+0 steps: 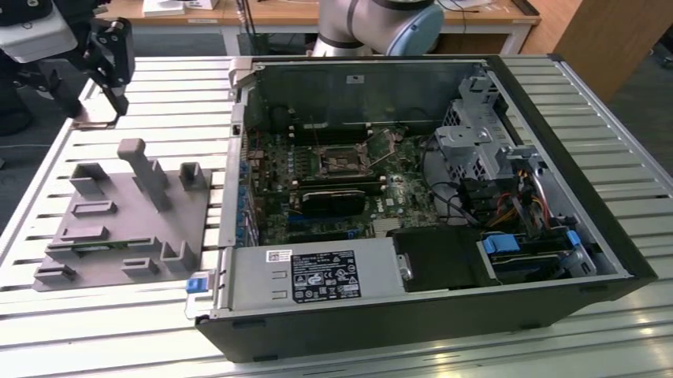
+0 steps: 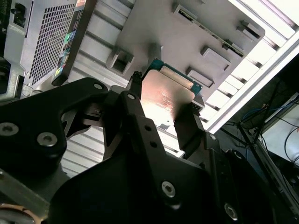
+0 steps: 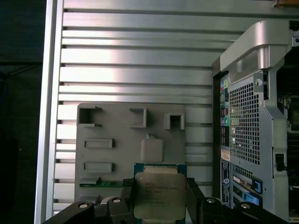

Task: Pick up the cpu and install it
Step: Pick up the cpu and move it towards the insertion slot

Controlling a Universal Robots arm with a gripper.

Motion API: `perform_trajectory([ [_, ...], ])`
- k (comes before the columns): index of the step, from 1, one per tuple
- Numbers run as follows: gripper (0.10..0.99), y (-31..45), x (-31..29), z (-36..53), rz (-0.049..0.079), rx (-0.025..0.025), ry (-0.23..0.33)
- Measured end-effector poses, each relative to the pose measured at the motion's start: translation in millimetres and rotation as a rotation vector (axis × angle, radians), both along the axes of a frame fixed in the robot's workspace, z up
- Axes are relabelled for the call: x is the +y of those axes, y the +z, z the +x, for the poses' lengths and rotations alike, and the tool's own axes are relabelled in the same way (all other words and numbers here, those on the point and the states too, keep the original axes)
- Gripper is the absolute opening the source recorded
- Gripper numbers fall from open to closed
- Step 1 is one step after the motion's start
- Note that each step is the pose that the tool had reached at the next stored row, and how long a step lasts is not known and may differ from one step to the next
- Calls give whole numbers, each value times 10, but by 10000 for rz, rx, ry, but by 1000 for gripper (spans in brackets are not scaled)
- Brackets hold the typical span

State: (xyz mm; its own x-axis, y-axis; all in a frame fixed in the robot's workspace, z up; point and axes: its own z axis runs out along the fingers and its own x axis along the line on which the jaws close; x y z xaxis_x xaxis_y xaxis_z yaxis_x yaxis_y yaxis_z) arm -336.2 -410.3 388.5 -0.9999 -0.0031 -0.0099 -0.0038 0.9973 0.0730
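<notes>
The cpu [image 3: 159, 193] is a flat square chip with a silvery top and a green rim, and my gripper [image 3: 161, 201] is shut on its two opposite edges. In the second wrist view the cpu [image 2: 166, 93] sits between the black fingers [image 2: 133, 100] of my gripper [image 2: 163, 112], lifted above the grey plastic tray [image 2: 154, 28]. In the exterior view my gripper [image 1: 105, 109] hangs at the far left, above the table behind the tray [image 1: 116, 213]. The open computer case [image 1: 421, 197] lies to the exterior view's right, with the motherboard socket [image 1: 342, 163] exposed.
The grey tray [image 3: 117, 149] carries several upright posts and recessed pockets. The case's perforated rear panel [image 3: 245, 126] stands close beside the tray. A slatted metal table [image 1: 137, 87] bears everything. The arm's base [image 1: 379, 27] rises behind the case.
</notes>
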Motion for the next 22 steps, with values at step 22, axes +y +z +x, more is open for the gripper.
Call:
perform_trajectory([
  [22, 533, 0, 0, 241, 0, 0, 0],
])
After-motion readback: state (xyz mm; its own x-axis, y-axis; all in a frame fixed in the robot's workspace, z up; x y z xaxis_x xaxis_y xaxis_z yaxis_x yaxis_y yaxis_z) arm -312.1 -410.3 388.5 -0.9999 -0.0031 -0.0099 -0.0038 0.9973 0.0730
